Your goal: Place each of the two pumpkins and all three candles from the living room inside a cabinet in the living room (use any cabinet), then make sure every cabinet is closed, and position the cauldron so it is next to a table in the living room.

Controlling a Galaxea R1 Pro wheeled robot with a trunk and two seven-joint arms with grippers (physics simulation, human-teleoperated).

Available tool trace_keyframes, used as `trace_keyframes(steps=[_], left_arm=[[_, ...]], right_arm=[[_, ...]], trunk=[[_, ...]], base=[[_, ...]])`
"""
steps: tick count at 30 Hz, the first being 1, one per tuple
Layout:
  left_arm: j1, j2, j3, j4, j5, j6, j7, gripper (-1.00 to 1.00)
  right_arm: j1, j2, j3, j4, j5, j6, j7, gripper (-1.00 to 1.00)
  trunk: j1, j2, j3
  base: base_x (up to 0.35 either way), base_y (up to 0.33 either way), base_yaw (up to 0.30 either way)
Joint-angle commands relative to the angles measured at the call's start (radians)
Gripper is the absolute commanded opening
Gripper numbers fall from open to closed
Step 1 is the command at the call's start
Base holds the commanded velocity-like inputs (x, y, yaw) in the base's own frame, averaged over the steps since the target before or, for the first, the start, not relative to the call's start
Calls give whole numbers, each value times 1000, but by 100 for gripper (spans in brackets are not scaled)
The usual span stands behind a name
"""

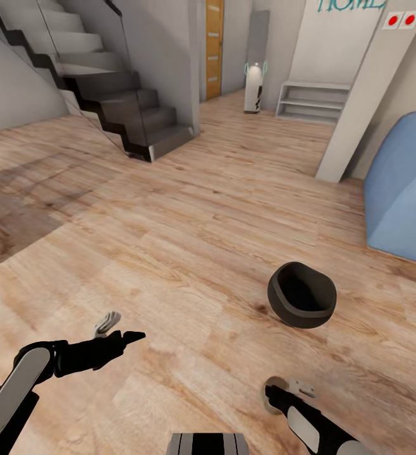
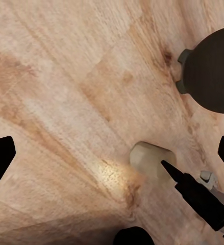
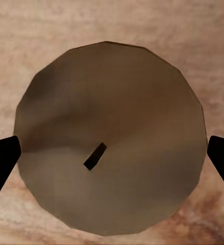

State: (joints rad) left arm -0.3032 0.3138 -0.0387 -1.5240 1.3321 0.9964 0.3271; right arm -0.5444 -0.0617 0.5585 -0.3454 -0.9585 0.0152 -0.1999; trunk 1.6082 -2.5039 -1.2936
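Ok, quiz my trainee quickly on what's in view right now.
1. True or false: the cauldron sits on the wooden floor.
2. What lies below the right hand? A pumpkin, B candle, C cabinet.
3. Fill in: the right hand's fingers are ___.

Key: 1 true. 2 B, the candle, wick up. 3 closed, one on either side of the candle, gripping it.

Head cam looks down over floor point(image 1: 189, 253) w/ cauldron point(image 1: 301, 294); left wrist cam shares cauldron point(image 2: 211, 71); right wrist cam close above candle point(image 3: 110, 138).
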Motion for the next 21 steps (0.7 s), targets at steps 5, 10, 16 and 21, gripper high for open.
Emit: trace_keyframes(steps=[5,10,16,21], left_arm=[[3,12,10,0,22,-8,-1,100],[3,27,27,0,49,-8,-22,100],[3,34,60,1,83,-7,-25,100],[3,34,88,0,111,-6,-25,100]], right_arm=[[-12,-4,4,-16,-11,-7,-1,-100],[-40,-3,4,-23,-20,-5,0,-100],[-57,-3,3,-62,-19,31,10,-100],[-58,-3,3,-92,-19,55,11,-100]], trunk=[[-2,1,15],[-2,1,19],[-4,2,30],[-5,2,42]], base=[[0,0,0],[0,0,0],[0,0,0],[0,0,0]])
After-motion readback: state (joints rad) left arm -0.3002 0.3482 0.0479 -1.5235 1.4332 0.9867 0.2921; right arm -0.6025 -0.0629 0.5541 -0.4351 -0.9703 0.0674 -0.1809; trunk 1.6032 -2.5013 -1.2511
